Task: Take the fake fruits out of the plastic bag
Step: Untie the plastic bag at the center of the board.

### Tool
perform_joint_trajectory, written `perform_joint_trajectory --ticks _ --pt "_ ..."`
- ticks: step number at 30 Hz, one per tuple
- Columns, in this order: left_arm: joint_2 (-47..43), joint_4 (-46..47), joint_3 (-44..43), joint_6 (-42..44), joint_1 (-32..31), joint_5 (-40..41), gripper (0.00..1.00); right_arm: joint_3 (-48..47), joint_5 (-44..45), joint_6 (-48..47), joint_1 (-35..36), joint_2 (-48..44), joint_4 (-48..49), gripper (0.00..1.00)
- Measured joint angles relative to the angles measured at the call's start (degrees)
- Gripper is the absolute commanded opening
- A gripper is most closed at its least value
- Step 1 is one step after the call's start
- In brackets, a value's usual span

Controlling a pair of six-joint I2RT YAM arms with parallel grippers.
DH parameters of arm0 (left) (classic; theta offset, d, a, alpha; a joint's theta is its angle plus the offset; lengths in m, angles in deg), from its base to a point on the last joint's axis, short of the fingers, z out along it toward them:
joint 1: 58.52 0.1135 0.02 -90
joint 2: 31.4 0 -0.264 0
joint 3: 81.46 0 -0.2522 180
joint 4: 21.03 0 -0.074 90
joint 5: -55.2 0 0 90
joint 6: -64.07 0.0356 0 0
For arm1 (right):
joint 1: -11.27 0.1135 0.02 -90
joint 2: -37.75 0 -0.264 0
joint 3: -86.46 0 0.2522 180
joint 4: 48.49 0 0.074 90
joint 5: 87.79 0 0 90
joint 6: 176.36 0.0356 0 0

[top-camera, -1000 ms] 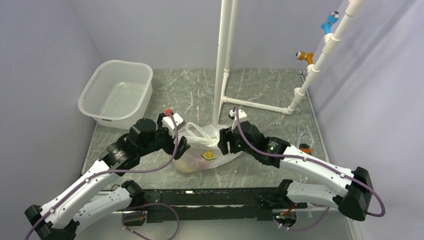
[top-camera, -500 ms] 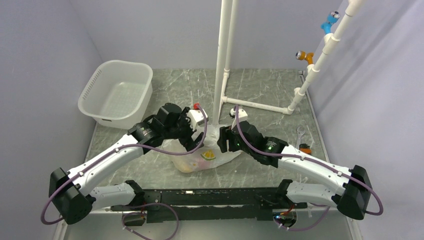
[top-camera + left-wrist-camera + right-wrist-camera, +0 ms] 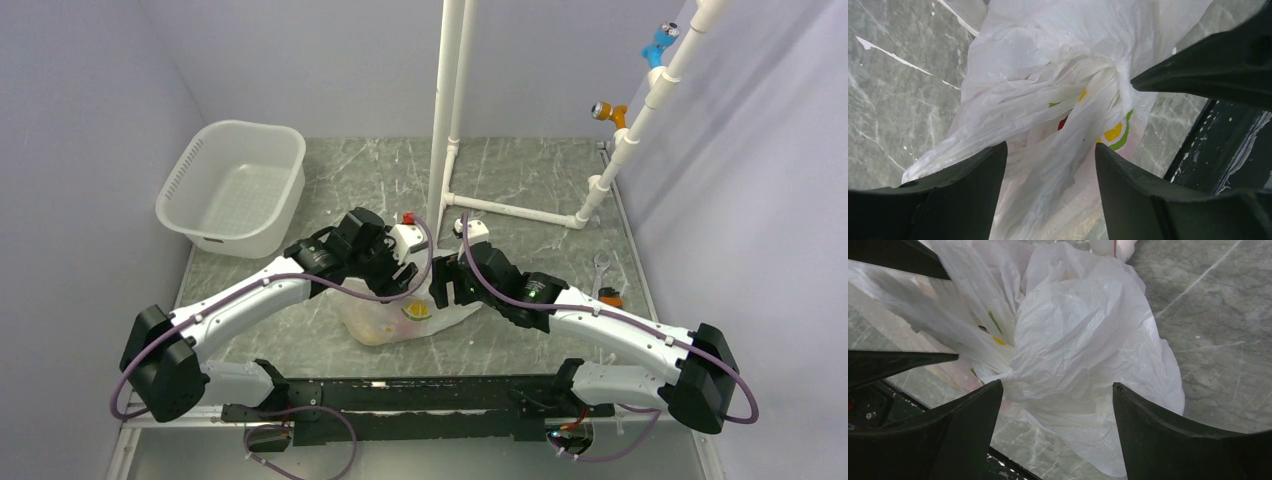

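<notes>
The thin, crinkly white plastic bag printed with citrus slices [image 3: 385, 325] lies bunched on the grey-green marbled surface [image 3: 520, 180], near the foot of the white pipe stand [image 3: 447, 120] and between the two arms. The left fingers [image 3: 963, 195] are spread apart — a twisted strand of the bag runs through the gap, unpinched. The right fingers [image 3: 948, 440] are likewise spread wide around a crumpled fold — nothing clamped.

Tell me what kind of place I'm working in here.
Probably a robot lab test cell: plain grey walls box in a marble-patterned table, a white PVC pipe frame stands on it, and a white perforated tub sits at its far left.
</notes>
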State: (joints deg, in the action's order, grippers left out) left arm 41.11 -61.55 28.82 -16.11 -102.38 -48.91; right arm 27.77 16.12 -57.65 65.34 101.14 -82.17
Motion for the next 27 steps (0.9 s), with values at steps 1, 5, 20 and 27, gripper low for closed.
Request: perform_joint_trajectory --ticks 1,5,20,27 --pt "0.87 -0.33 -0.26 0.04 0.0 0.02 0.59 -0.02 -0.15 0.02 0.02 0.0 0.17 0.84" --pt "2.54 -0.92 -0.66 0.26 0.0 -0.04 0.38 -0.11 -0.52 0.07 0.13 0.09 0.98 0.8" --pt "-0.92 -0.85 -1.07 0.81 -0.09 1.57 0.0 -0.37 4.81 4.35 0.61 1.84 4.02 0.15" --pt "-9.07 1.2 1.36 0.04 -0.37 10.14 0.0 2.82 13.9 6.49 0.72 -4.7 1.9 0.03"
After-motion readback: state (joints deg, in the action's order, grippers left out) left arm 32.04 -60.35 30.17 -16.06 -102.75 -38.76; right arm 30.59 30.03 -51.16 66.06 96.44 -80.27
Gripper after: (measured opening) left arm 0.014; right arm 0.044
